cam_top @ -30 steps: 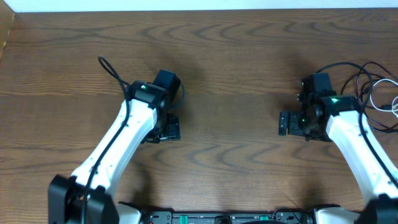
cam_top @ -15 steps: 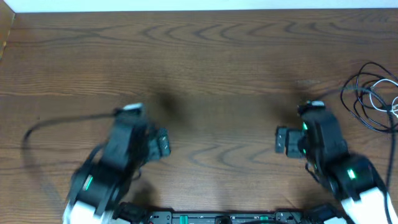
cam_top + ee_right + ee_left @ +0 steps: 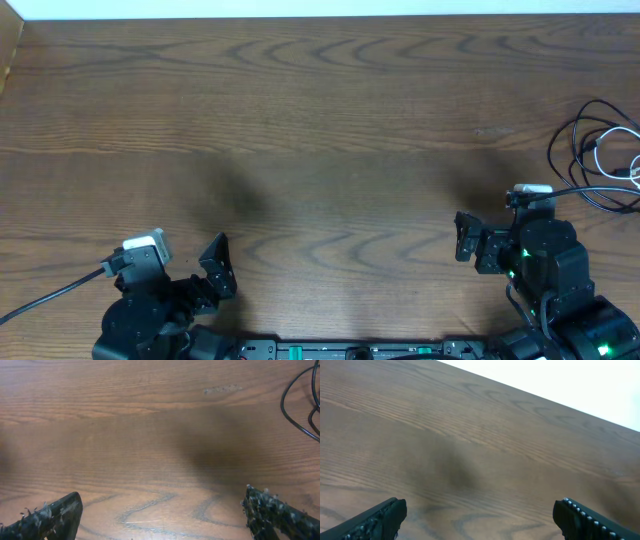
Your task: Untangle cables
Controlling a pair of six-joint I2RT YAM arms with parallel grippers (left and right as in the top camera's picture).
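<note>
Evidently the untangling is not done: the cables (image 3: 598,152) (1 black, 1 white) lie looped over each other at the far right edge of the table (image 3: 320,110), well apart from both grippers, and neither cord is gripped. The left gripper (image 3: 480,512) hangs with its 2 fingers spread wide over bare wood, holding nothing. The right gripper (image 3: 162,505) is equally wide and empty, with only a black loop showing at the corner of its wrist view. Separating the cords is, by my reading, all left to do. The overhead frame's edge cuts the bundle off, so plug ends and crossings are hard to make out.
</note>
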